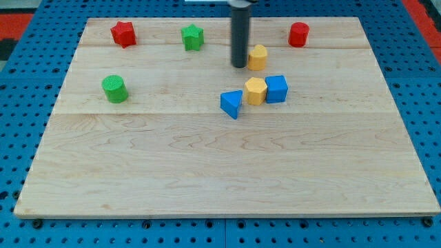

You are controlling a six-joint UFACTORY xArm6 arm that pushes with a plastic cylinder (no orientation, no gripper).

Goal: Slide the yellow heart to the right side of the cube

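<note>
The yellow heart (258,57) lies at the view's upper middle of the wooden board. My tip (239,66) stands right at the heart's left side, close enough that I cannot tell whether they touch. The blue cube (276,89) sits below and slightly right of the heart. A yellow hexagonal block (255,90) rests against the cube's left side. A blue triangular block (232,104) lies just lower left of the yellow hexagon.
A red star (123,33) and a green star (192,36) lie along the view's top. A red cylinder-like block (298,34) is at the top right. A green cylinder (114,89) is at the left. The board (220,172) ends on a blue pegboard.
</note>
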